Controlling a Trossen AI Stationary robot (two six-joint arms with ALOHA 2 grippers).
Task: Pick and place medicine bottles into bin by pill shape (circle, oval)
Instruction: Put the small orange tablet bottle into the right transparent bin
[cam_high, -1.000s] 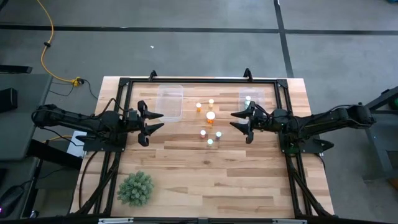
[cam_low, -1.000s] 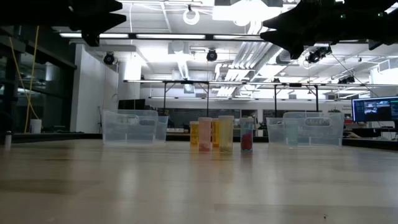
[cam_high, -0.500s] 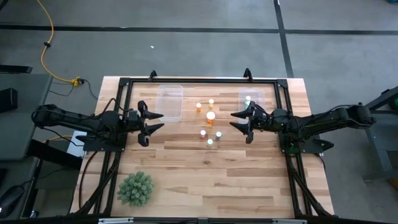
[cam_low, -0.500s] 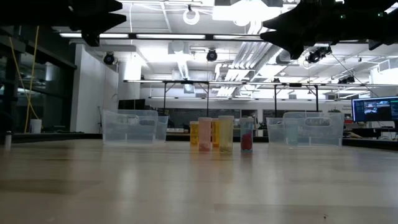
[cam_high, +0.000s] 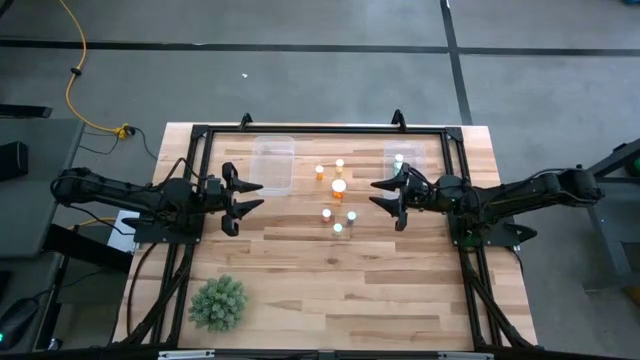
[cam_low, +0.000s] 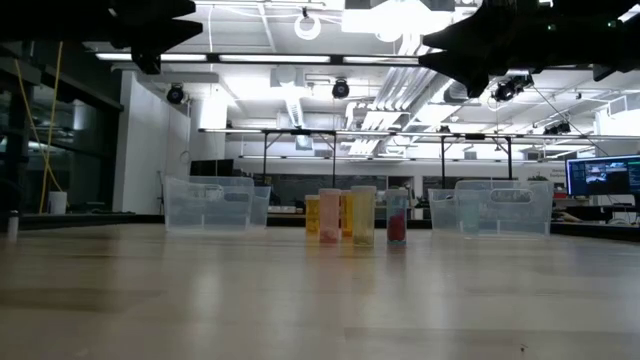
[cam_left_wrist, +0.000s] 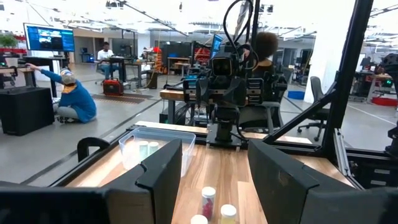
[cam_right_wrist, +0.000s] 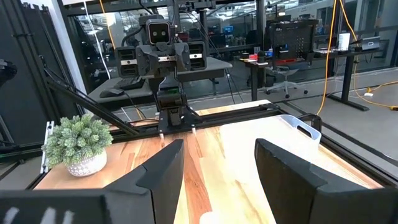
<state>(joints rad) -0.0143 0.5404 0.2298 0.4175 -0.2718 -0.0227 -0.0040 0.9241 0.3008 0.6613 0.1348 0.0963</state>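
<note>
Several small medicine bottles with white caps stand upright on the table's middle, among them a larger orange one (cam_high: 339, 187) and pale ones (cam_high: 338, 228); in the low view they stand in a row (cam_low: 362, 215). Two more bottles stand in the right clear bin (cam_high: 402, 160). My left gripper (cam_high: 247, 195) is open, above the table left of the bottles. My right gripper (cam_high: 384, 196) is open, above the table right of them. In the left wrist view the bottles (cam_left_wrist: 208, 200) show between my fingers, farther off.
A clear bin (cam_high: 274, 163) stands at the far left of the bottles, another at the far right. A green spiky plant (cam_high: 218, 301) sits near the front left. A black frame (cam_high: 320, 128) runs round the table. People show in the room beyond.
</note>
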